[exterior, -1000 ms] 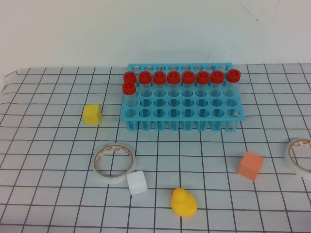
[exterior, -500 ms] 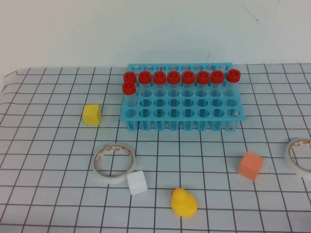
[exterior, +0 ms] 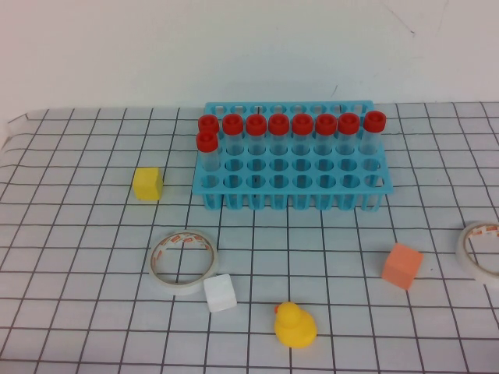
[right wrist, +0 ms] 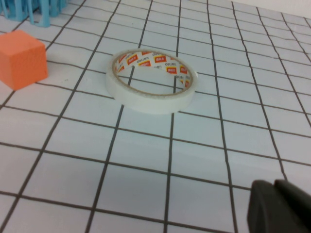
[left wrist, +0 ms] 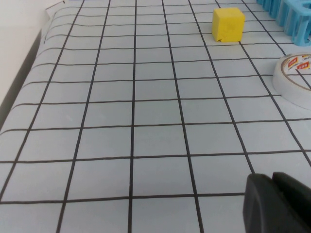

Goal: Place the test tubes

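A blue test tube rack point(exterior: 293, 167) stands at the back middle of the gridded table. Several clear tubes with red caps point(exterior: 279, 125) stand upright in one of its rear rows, and one more red-capped tube point(exterior: 207, 142) stands a row nearer at the left end. Neither arm shows in the high view. My left gripper point(left wrist: 272, 182) is shut and holds nothing, low over the table's left side. Over the right side my right gripper point(right wrist: 274, 189) hangs low, also shut and holding nothing.
A yellow cube point(exterior: 147, 183) lies left of the rack. A tape roll point(exterior: 183, 260), a white cube point(exterior: 220, 294) and a yellow duck point(exterior: 295, 325) sit in front. An orange cube point(exterior: 402, 265) and a second tape roll point(exterior: 482, 251) lie at the right.
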### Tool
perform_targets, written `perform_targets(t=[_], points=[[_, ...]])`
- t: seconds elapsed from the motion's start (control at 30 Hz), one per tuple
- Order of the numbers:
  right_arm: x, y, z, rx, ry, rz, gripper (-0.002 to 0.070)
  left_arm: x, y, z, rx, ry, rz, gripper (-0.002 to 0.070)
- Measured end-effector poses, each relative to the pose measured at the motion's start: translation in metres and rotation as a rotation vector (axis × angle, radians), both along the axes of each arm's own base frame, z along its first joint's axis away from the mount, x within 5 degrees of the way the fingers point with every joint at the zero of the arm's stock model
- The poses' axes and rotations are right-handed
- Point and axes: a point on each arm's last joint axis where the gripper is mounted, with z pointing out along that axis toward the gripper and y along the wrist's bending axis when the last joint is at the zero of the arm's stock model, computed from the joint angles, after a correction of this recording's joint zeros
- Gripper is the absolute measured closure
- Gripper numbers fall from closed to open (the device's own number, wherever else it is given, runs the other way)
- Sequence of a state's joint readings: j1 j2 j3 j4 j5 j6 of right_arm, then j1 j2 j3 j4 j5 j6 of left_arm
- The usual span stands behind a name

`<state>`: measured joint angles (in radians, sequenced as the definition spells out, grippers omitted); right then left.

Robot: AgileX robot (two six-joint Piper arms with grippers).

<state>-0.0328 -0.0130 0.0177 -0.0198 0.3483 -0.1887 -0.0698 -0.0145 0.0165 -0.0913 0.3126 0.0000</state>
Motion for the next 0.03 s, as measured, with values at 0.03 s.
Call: perform_targets(t=[0.03], points=[[0.0000, 0.0000, 0.0000, 0.000, 0.000, 0.000, 0.0678, 0.0000, 0.0000, 0.0000, 0.000, 0.000, 0.000, 0.0676]])
